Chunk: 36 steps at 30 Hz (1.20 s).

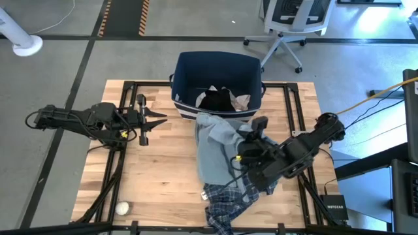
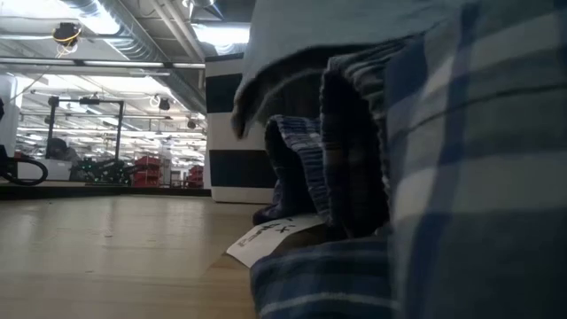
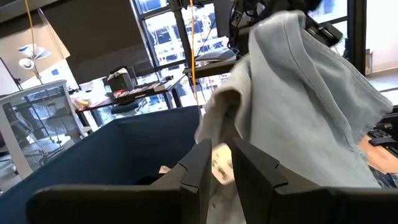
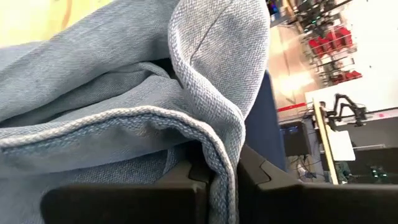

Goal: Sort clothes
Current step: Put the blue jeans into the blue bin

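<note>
A grey-blue denim-like garment (image 1: 215,147) hangs from my right gripper (image 1: 247,149), which is shut on it over the table's middle. It also shows in the left wrist view (image 3: 298,87). Its far end lies against the near rim of the navy striped bin (image 1: 219,72), and its near end rests on a blue plaid garment (image 1: 225,202) heaped at the table's near edge. Black (image 1: 215,99) and pale (image 1: 241,101) clothes lie in the bin. My left gripper (image 1: 157,119) hovers at the table's left, narrowly open and empty, pointing toward the bin. My right gripper pinches a folded, stitched hem edge of the denim garment (image 4: 219,163) between its two fingers, more than one layer. The fingers come from the table's right side. The garment is raised at the hold and hangs slack below it, with its lower parts on the plaid garment and at the bin's rim.
A small white ball (image 1: 123,207) lies at the table's near left corner. The plaid garment (image 2: 443,177) and a white tag (image 2: 266,239) fill the low view's foreground. Bare wood (image 1: 163,170) lies between the two arms. An office chair (image 1: 287,26) stands beyond the table.
</note>
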Motion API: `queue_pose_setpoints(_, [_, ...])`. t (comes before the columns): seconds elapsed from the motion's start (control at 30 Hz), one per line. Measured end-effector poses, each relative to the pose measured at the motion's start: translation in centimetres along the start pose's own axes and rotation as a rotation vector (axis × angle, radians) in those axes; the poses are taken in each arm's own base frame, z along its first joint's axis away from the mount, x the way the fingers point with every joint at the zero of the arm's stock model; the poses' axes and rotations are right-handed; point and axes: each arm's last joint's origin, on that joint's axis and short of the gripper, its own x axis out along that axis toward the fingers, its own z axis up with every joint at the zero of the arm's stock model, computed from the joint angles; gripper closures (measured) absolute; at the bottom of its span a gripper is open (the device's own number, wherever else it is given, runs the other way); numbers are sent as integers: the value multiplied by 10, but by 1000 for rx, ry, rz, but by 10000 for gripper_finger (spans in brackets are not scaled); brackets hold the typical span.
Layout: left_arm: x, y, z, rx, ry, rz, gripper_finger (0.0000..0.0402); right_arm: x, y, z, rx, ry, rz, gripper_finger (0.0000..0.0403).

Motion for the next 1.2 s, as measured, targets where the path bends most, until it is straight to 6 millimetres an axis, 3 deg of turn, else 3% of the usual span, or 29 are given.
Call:
queue_pose_setpoints(0.3, [0,0,0,0,-1,0,343,-18,-35,-15,72,-64,-109,370])
queue_pose_setpoints(0.6, [0,0,0,4,-1,0,343,-19,-63,-20,122,-81,-221,370])
queue_pose_setpoints(1.2, [0,0,0,24,0,0,343,8,-143,20,36,-105,-514,370])
